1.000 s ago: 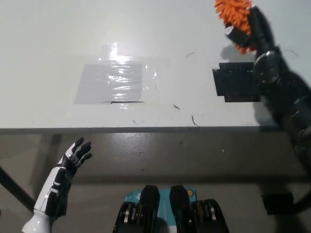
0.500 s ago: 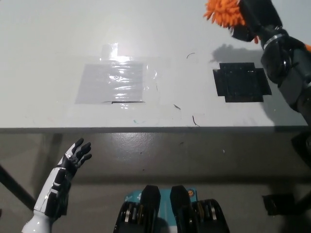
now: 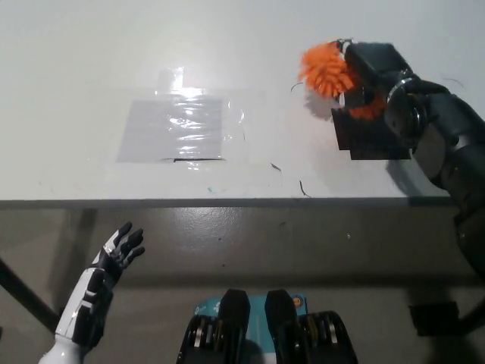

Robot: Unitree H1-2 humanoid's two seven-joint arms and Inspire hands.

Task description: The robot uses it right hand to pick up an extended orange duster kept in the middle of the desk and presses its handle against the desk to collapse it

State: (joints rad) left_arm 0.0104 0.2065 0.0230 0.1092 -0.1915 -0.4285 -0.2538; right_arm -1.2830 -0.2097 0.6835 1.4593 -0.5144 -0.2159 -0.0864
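Your black right hand (image 3: 375, 72) is opening at the fluffy orange duster (image 3: 326, 68) over the white bench (image 3: 76, 76); white left hand (image 3: 114, 254) hangs open below the edge.

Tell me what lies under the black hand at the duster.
Under the right hand, opening at the orange duster, lies a black square patch on the desk; its upper part is covered. The duster's handle is hidden.

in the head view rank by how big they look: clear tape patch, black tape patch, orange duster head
1. clear tape patch
2. black tape patch, partly hidden by the arm
3. orange duster head
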